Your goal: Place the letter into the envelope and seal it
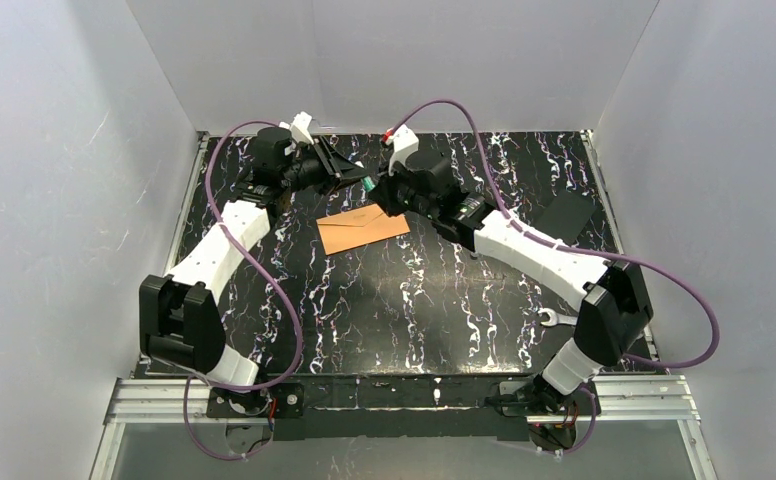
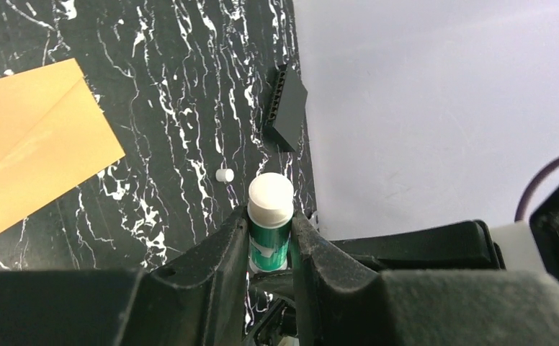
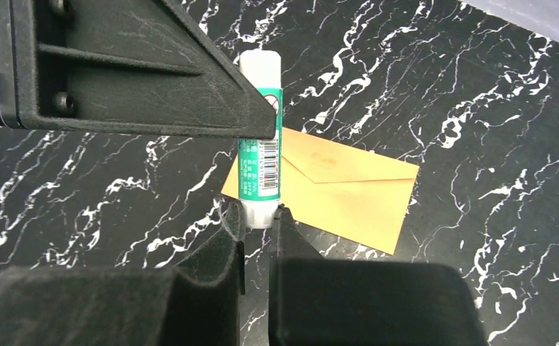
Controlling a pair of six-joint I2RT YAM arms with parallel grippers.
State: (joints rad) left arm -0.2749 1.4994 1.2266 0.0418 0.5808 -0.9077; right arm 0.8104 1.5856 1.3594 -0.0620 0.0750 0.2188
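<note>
The orange-brown envelope [image 1: 362,231] lies flat on the black marbled table [image 1: 414,310], its triangular flap folded down [image 3: 334,162]. The letter is hidden. My left gripper [image 2: 270,227] is shut on the green body of a glue stick [image 2: 268,245], whose white end [image 2: 270,196] sticks out past the fingertips. In the right wrist view the glue stick [image 3: 260,162] hangs above the envelope's left corner. My right gripper [image 3: 259,220] is at the stick's other white end. Both grippers meet just behind the envelope [image 1: 369,187].
A small white cap-like piece [image 2: 224,175] lies on the table near a black wedge-shaped block [image 2: 288,108] at the right wall. A wrench [image 1: 556,319] lies by the right arm, with a black flat piece [image 1: 567,214] farther back on the right. White walls enclose the table.
</note>
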